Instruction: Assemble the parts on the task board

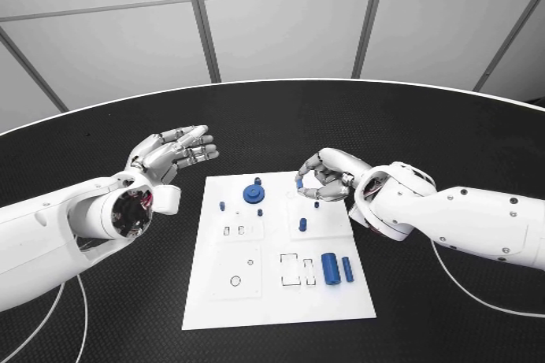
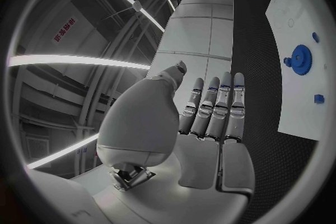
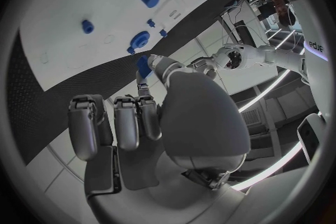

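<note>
My right hand pinches a small blue part over the task board, the blue gear just beside my fingertips. Thin grip; any tilt could drop it. My left hand hovers open, off the board.

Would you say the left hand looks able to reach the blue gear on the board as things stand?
Probably yes: the left hand is open beside the board's far corner, and nothing lies between it and the blue gear.
</note>
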You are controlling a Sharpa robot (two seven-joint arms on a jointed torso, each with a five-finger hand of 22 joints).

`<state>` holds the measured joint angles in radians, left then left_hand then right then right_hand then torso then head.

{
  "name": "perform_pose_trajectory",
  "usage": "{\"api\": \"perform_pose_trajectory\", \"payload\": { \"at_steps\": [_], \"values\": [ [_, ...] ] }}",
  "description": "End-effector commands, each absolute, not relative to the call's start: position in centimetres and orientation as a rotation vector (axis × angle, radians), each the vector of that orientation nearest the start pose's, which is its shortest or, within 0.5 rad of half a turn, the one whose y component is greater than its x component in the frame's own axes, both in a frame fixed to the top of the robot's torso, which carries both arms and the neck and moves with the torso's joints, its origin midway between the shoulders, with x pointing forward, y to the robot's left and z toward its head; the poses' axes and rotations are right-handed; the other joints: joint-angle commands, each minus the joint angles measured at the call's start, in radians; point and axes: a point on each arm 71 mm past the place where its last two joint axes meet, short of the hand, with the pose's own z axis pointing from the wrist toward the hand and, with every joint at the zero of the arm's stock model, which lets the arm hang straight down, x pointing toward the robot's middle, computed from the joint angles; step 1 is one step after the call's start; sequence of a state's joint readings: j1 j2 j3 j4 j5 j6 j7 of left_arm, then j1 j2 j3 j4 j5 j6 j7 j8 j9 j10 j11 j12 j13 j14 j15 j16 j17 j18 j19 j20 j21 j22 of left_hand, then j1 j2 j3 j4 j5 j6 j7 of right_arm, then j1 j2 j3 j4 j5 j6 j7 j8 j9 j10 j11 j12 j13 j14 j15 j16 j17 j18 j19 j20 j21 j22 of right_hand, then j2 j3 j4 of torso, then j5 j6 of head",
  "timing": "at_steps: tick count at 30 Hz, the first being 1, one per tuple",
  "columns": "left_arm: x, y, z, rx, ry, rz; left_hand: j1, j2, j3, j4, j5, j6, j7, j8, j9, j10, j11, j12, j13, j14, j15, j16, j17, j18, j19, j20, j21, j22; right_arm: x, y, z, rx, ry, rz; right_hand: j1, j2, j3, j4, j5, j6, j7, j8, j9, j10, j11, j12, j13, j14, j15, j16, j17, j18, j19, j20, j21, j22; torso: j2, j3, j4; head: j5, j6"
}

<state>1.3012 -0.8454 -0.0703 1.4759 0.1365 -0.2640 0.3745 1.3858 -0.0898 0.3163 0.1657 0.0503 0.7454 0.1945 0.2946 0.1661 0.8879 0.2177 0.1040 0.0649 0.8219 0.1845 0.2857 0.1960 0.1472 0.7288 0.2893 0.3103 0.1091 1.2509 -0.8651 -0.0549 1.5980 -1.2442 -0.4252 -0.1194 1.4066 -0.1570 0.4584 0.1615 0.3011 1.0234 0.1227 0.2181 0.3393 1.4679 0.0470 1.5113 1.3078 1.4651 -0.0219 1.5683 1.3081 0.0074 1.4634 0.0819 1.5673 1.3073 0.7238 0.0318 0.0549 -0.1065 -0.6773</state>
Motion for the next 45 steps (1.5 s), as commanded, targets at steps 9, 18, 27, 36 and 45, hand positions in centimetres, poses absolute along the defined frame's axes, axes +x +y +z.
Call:
{"api": "perform_pose_trajectory", "payload": {
  "at_steps": [9,18,27,36,45],
  "values": [
    [51.9,22.3,-14.8,-1.201,1.352,-1.581,-0.002,-0.001,0.005,0.000,0.003,0.004,0.074,-0.006,-0.001,0.003,0.003,-0.004,0.000,-0.002,-0.002,-0.005,0.001,0.017,0.008,0.001,-0.003,-0.001,48.2,-11.8,-16.5,-0.076,1.684,0.799,-0.002,0.011,0.005,-0.005,0.002,-0.006,0.002,0.009,0.013,0.054,-0.005,-0.008,0.206,0.106,-0.007,0.003,0.263,-0.007,0.107,-0.007,0.004,0.263,-0.008,-0.0093,0.0008,0.057,-0.014],
    [52.1,22.2,-14.8,-1.200,1.351,-1.580,-0.004,0.000,0.006,0.001,0.003,0.005,0.073,-0.005,-0.001,0.004,0.002,-0.004,0.000,-0.001,-0.002,-0.005,0.001,0.017,0.008,0.001,-0.003,-0.001,47.4,-8.8,-18.7,-0.191,1.717,0.771,-0.007,0.010,0.006,-0.006,0.003,-0.011,0.003,0.009,0.014,0.051,-0.004,-0.011,0.203,0.106,-0.006,0.003,0.263,-0.007,0.107,-0.007,0.004,0.263,-0.006,-0.0043,-0.0017,0.101,-0.026],
    [52.2,22.2,-14.8,-1.201,1.351,-1.579,-0.004,0.000,0.006,0.001,0.003,0.005,0.073,-0.005,-0.001,0.004,0.002,-0.004,0.000,-0.001,-0.002,-0.005,0.001,0.017,0.008,0.001,-0.003,-0.001,47.0,-7.6,-20.0,-0.238,1.714,0.750,-0.008,0.010,0.008,-0.009,0.007,-0.010,0.003,0.011,0.015,0.052,-0.004,-0.010,0.204,0.106,-0.006,0.003,0.263,-0.007,0.107,-0.006,0.004,0.263,-0.004,-0.0041,-0.0016,0.134,-0.038],
    [52.1,22.2,-14.8,-1.201,1.351,-1.580,-0.004,0.000,0.006,0.001,0.003,0.005,0.073,-0.005,-0.001,0.004,0.002,-0.004,0.000,-0.001,-0.002,-0.005,0.001,0.017,0.008,0.001,-0.003,-0.001,46.8,-7.2,-20.7,-0.277,1.716,0.729,-0.009,0.010,0.009,-0.010,0.009,-0.010,0.003,0.012,0.016,0.052,-0.004,-0.009,0.205,0.106,-0.006,0.003,0.263,-0.007,0.107,-0.006,0.004,0.263,-0.005,-0.0047,-0.0017,0.145,-0.046],
    [52.0,22.4,-14.8,-1.201,1.351,-1.579,-0.004,0.000,0.006,0.001,0.003,0.005,0.073,-0.005,-0.001,0.004,0.002,-0.004,0.000,-0.001,-0.002,-0.005,0.001,0.017,0.008,0.001,-0.003,-0.001,46.8,-7.0,-21.2,-0.274,1.718,0.726,-0.009,0.010,0.009,-0.010,0.009,-0.010,0.003,0.012,0.016,0.052,-0.004,-0.009,0.205,0.106,-0.006,0.003,0.263,-0.007,0.107,-0.006,0.004,0.263,-0.005,-0.0046,-0.0009,0.144,-0.048]
  ]
}}
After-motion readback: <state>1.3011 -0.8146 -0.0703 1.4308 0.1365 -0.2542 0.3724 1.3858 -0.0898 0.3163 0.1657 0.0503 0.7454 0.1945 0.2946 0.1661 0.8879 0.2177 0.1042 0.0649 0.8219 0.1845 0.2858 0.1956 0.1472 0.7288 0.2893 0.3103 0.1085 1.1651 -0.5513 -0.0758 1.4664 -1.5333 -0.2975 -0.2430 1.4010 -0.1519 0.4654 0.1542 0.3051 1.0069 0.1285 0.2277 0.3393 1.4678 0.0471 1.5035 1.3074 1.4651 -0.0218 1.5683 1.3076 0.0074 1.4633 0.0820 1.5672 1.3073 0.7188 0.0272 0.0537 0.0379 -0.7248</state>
